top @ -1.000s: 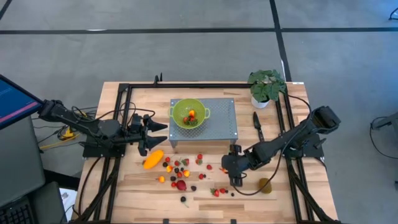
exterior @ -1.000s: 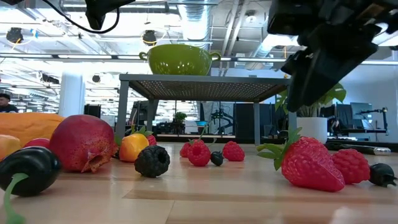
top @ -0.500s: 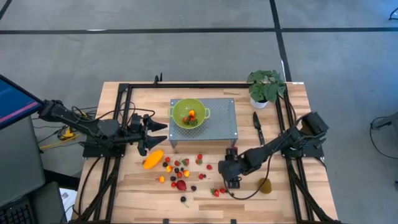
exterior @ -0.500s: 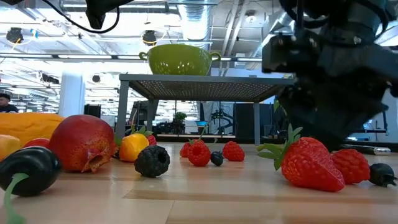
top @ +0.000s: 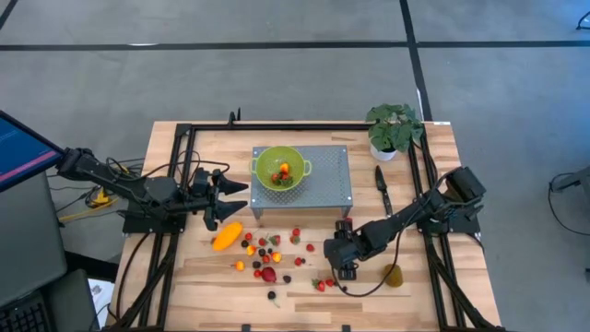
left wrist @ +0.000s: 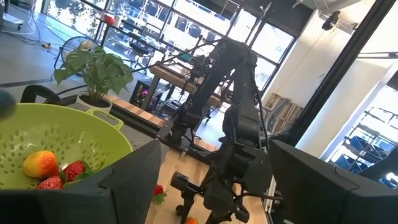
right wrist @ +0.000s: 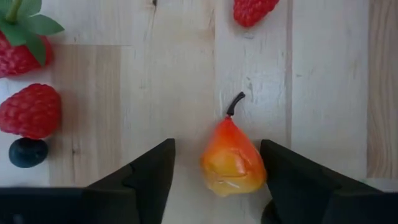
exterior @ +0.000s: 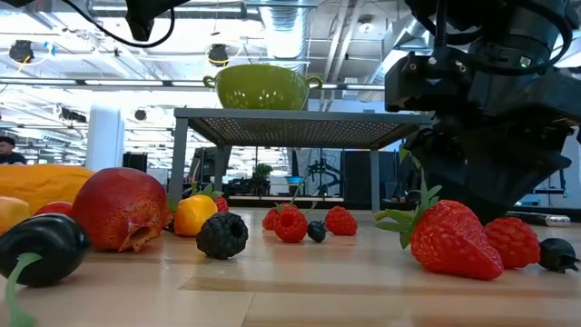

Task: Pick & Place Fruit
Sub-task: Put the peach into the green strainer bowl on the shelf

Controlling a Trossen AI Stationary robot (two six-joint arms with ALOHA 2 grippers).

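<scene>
Right gripper [right wrist: 214, 180], lowered to the tabletop [top: 415, 295] in front of the mesh stand [top: 327, 180]: I see its fingers [right wrist: 146, 171] spread open on either side of a small orange pear-shaped fruit [right wrist: 232, 160], not visibly touching it. Strawberries [right wrist: 25, 43] and a dark berry [right wrist: 27, 152] lie just beside. Left gripper [top: 226, 195] waits beside the green colander [top: 279, 169], fingers open, holding nothing. The long orange-yellow fruit [top: 227, 236] lies below it.

**Setting: open-plan robotics lab**

The wooden table [top: 304, 277] stood on grey concrete. Behind it were exposed ceiling ducts [exterior: 281, 23], strip lighting, glass partitions [left wrist: 155, 18] and another robot arm [left wrist: 239, 124] on a bench.
</scene>
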